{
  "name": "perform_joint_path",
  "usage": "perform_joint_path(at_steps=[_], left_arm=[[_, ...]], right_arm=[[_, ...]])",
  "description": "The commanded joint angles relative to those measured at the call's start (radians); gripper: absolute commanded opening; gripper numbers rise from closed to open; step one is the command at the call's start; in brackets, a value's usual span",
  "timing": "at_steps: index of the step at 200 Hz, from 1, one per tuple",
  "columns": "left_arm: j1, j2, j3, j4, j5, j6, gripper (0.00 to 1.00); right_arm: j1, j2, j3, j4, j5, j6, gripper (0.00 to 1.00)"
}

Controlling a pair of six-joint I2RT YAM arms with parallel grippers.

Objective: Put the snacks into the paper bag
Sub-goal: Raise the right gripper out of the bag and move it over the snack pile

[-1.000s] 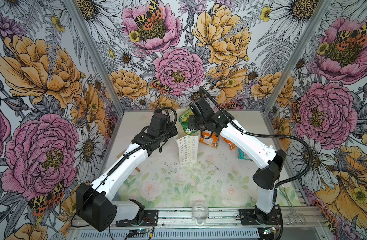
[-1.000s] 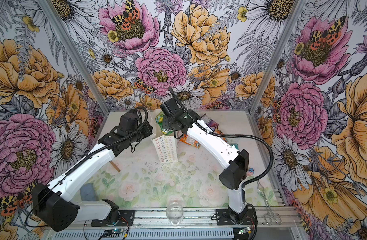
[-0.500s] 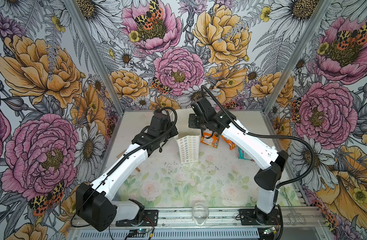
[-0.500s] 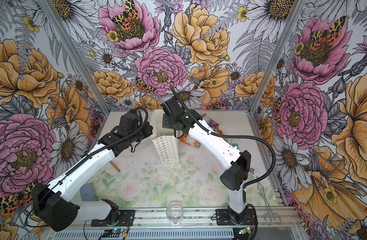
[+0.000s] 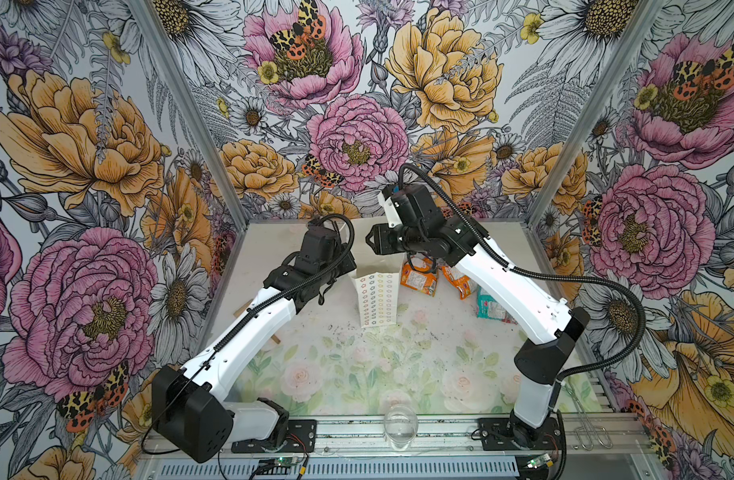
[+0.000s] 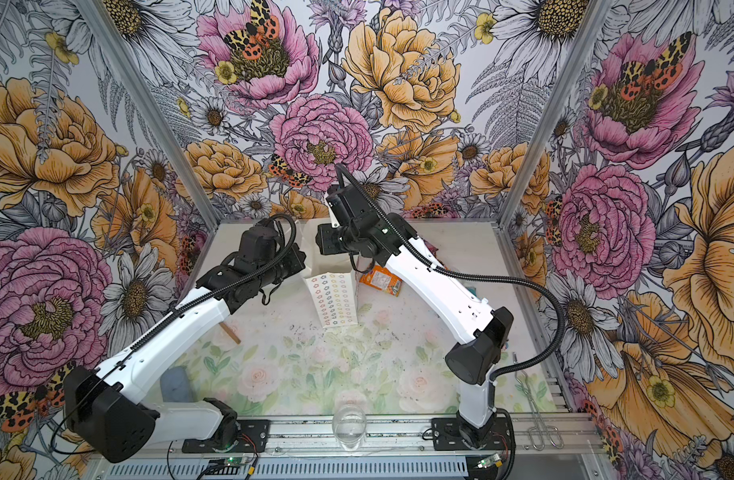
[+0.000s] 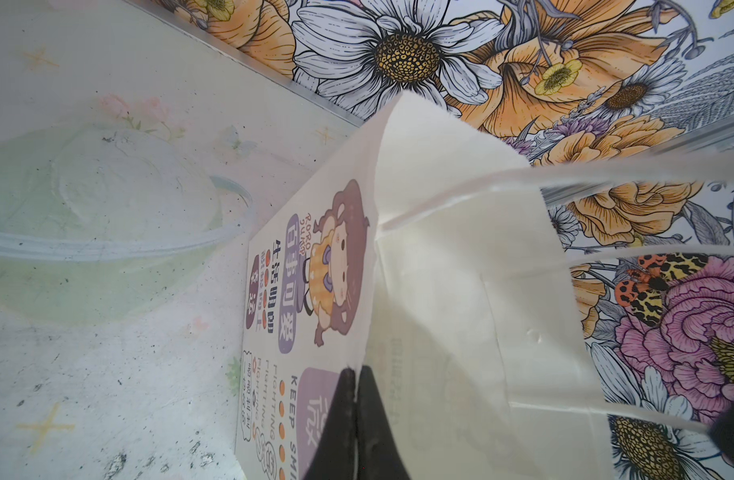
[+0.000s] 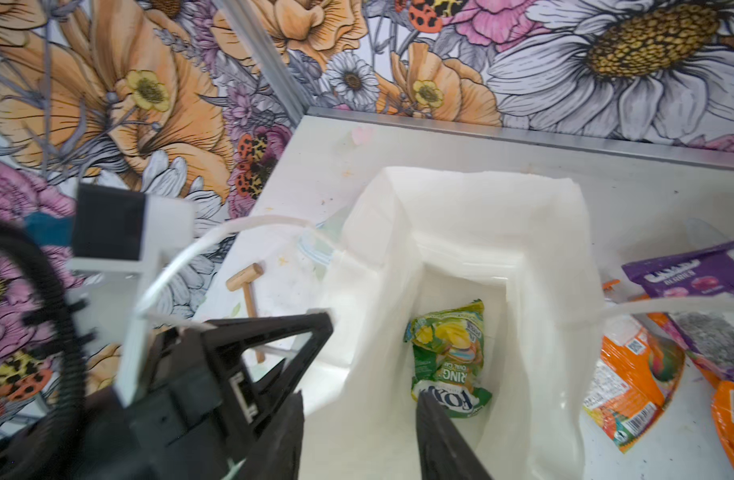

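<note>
Hovering open over the paper bag [image 5: 377, 299], with one snack inside and four left out on the table [image 5: 357, 374].

The right claw [image 8: 359, 399] hangs over the bag mouth with its jaws apart and empty, and the green-yellow packet [image 8: 448, 357] lies on the bag's floor. The left claw [image 7: 357, 374] is pinched tight on the top edge of one bag wall, holding the mouth open. The bag stands upright near the middle of the table's far edge. The orange packets [image 8: 631, 374], purple packet [image 8: 689, 270] and teal packet [image 5: 490, 307] lie just beside it toward the right edge. As I judge it, the risks are these: a cord handle [image 8: 215, 241] arcs close to the right claw and could snag a finger, tugging the light bag over. The thin paper could also slip from the pinch, so that the mouth folds shut. The purple and orange packets overlap, so lifting one may drag its neighbour.
</note>
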Motion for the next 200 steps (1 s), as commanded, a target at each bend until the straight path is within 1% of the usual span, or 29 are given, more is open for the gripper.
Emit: perform_joint_path(at_steps=[1, 38, 50, 64, 92, 114, 122, 142, 161, 174, 200], left_arm=[[-0.004, -0.01, 0.015, 0.029, -0.023, 0.003, 0.0], [-0.004, -0.007, 0.023, 0.028, -0.024, 0.004, 0.0], [-0.001, -0.004, 0.027, 0.029, -0.024, 0.004, 0.0], [-0.004, 0.001, 0.031, 0.028, -0.018, 0.005, 0.0], [-0.002, -0.001, 0.037, 0.029, -0.013, 0.013, 0.0], [-0.001, -0.01, 0.033, 0.028, -0.008, 0.02, 0.0], [0.003, -0.013, 0.03, 0.027, -0.008, 0.021, 0.0], [0.005, -0.017, 0.027, 0.027, -0.003, 0.026, 0.0], [0.007, -0.015, 0.026, 0.028, 0.002, 0.028, 0.0], [0.008, -0.012, 0.027, 0.028, 0.006, 0.032, 0.0], [0.011, -0.009, 0.032, 0.028, 0.019, 0.041, 0.0]], right_arm=[[-0.012, -0.096, 0.042, 0.005, -0.123, -0.08, 0.49], [-0.029, -0.22, 0.0, -0.054, -0.165, -0.135, 0.56], [-0.036, -0.269, -0.031, -0.085, -0.15, -0.146, 0.58], [-0.05, -0.334, -0.082, -0.118, -0.102, -0.148, 0.62], [-0.105, -0.477, -0.249, -0.145, 0.01, -0.098, 0.73], [-0.177, -0.566, -0.396, -0.145, 0.039, -0.033, 0.81], [-0.2, -0.582, -0.439, -0.145, 0.044, -0.012, 0.83], [-0.247, -0.583, -0.521, -0.143, 0.034, 0.012, 0.86], [-0.287, -0.549, -0.575, -0.143, -0.003, -0.018, 0.9], [-0.31, -0.514, -0.596, -0.144, -0.036, -0.087, 0.95], [-0.341, -0.43, -0.605, -0.146, -0.098, -0.272, 0.97]])
